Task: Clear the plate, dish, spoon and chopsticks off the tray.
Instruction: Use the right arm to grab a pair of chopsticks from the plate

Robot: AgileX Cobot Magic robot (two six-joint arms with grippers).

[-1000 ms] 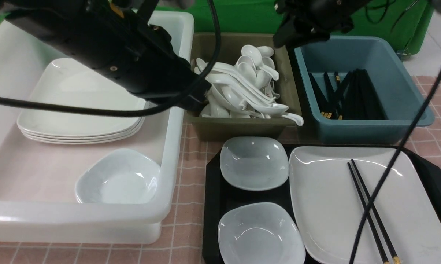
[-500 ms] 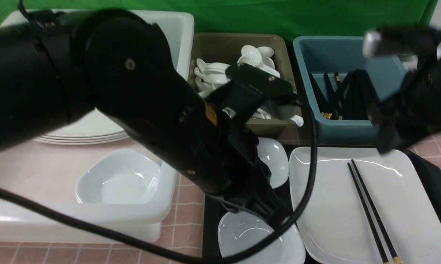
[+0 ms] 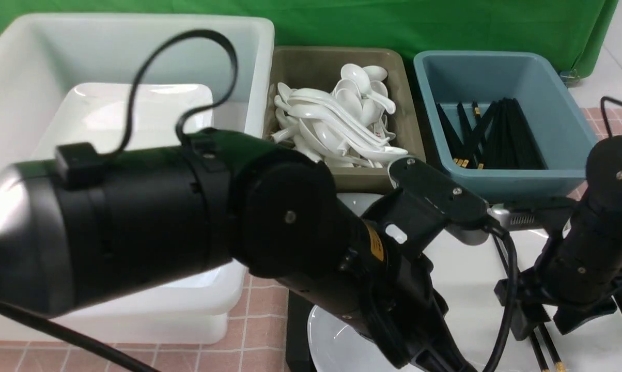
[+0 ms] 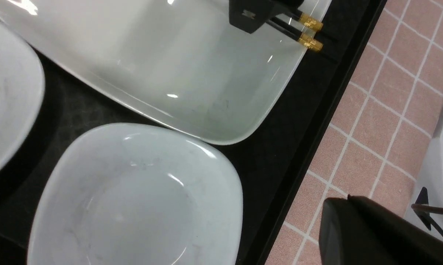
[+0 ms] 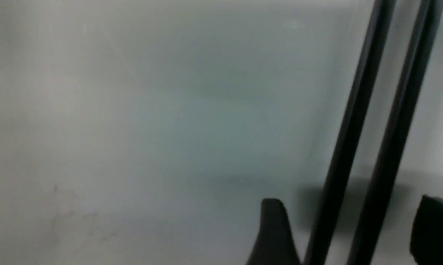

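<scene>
The right gripper hangs spread wide over the plate, its jaws either side of the chopsticks lying on it. The left gripper is clenched just left of the plate.

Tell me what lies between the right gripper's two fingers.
The right wrist view shows both black chopsticks lying side by side on the white plate, between the spread fingers of the open right gripper, not yet pinched.
</scene>
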